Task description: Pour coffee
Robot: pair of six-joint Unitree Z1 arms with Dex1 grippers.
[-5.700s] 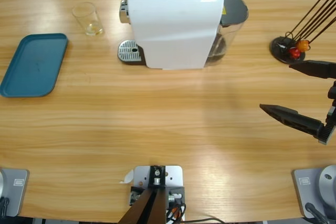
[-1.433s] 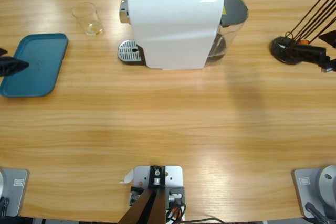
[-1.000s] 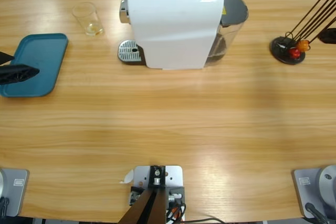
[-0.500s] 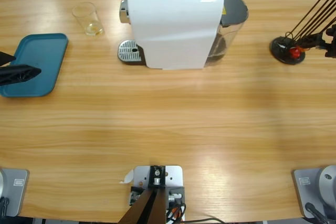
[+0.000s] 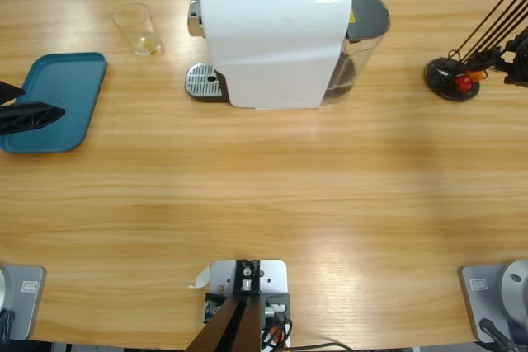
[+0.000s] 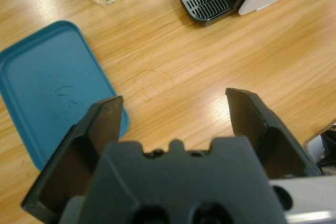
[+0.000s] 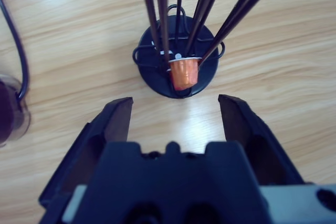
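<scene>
Left claw (image 6: pixel 173 114) jaws spread wide, empty, low at table's edge. Right claw (image 7: pixel 176 111) likewise agape, empty.

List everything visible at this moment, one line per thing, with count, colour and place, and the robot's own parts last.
Coffee machine: one, white, far middle of the wooden table, lid raised.
Drip tray: one, silver grille, at the machine's left foot.
Water tank: one, clear with dark lid, on the machine's right side.
Glass: one, clear, a little yellowish liquid at the bottom, left of the machine.
Tray: one, teal, near the left edge.
Capsule holder: one, black wire on a round base, far right.
Capsules: one orange, one red, in the holder.
Left gripper: open, beside the tray.
Right gripper: open, facing the orange capsule.
</scene>
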